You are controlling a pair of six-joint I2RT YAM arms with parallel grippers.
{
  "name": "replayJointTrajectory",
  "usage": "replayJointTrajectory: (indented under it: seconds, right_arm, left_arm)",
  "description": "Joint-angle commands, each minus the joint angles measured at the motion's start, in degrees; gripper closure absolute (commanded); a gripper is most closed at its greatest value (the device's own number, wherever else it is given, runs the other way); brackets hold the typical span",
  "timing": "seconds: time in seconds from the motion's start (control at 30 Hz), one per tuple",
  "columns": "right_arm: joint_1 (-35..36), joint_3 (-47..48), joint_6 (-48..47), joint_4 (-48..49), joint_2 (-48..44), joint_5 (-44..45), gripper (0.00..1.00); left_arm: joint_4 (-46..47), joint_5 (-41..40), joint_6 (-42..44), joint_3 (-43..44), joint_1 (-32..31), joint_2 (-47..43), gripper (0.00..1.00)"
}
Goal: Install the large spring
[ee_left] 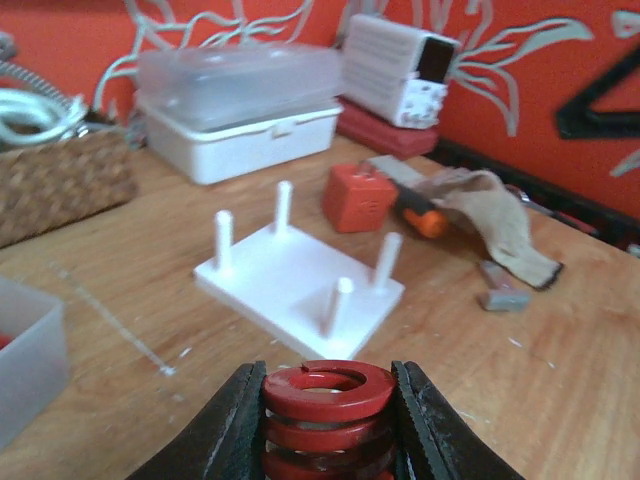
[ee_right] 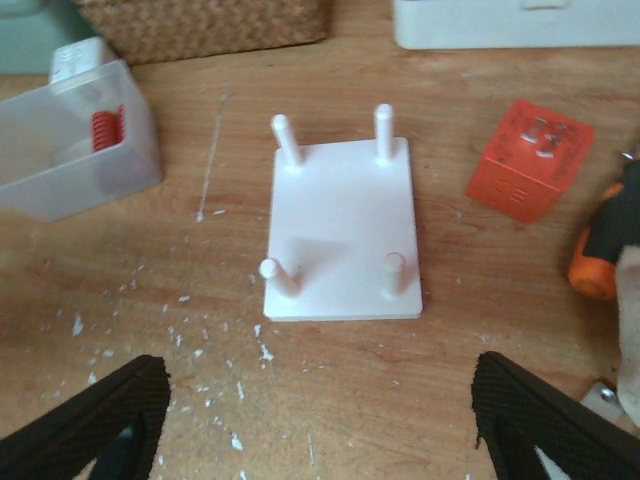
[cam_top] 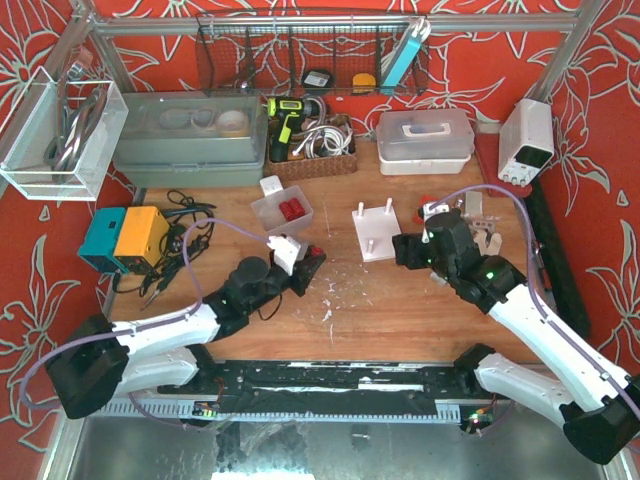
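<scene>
My left gripper (ee_left: pixel 328 425) is shut on a large red coil spring (ee_left: pixel 328 405) and holds it upright between its black fingers, just short of the white base plate (ee_left: pixel 290 275) with its four upright pegs. In the top view the left gripper (cam_top: pixel 308 270) is left of the plate (cam_top: pixel 376 240). My right gripper (ee_right: pixel 320 430) is open wide and empty, hovering at the plate's near edge (ee_right: pixel 345 230). In the top view the right gripper (cam_top: pixel 412 250) sits at the plate's right side. All pegs are bare.
A clear tub (cam_top: pixel 282 212) with small red springs (ee_right: pixel 105 130) stands left of the plate. An orange cube (ee_right: pixel 530 160) and an orange-handled tool (ee_right: pixel 598 255) lie to its right. A wicker basket (cam_top: pixel 315 150), white lidded box (cam_top: pixel 425 140) and power supply (cam_top: pixel 527 140) line the back.
</scene>
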Motion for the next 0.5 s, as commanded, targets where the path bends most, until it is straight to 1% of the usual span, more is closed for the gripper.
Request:
replayJointTrajectory:
  seconds: [0.0,0.1,0.2,0.23,0.33,0.47]
  right_arm:
    - [0.19,3.95,-2.33,-5.33,0.76,-7.36,0.20]
    - [0.25,4.59,-1.68,-4.66,1.07,-12.54,0.30]
    - [0.26,3.94,0.25,-1.95,2.18,-20.56,0.41]
    - [0.32,3.78,0.97,-0.87,2.98,-23.23,0.43]
    - [0.96,3.86,2.59,0.97,5.99,-28.14,0.46]
    - [2.83,4.56,3.81,1.42,8.31,-28.68,0.46]
  left_arm:
    - [21.73,5.29,9.44,-5.68,-3.36,-0.70,1.00]
    - [29.64,8.66,16.60,-10.28,-6.92,1.98,1.00]
    - [36.23,9.82,21.96,-14.31,-9.08,5.44,1.00]
    - [38.28,10.45,23.15,-15.34,-9.34,6.37,1.00]
    - [42.38,11.46,26.70,-17.31,-10.37,8.55,1.00]
    - [43.52,10.95,27.55,-18.02,-11.09,7.96,1.00]
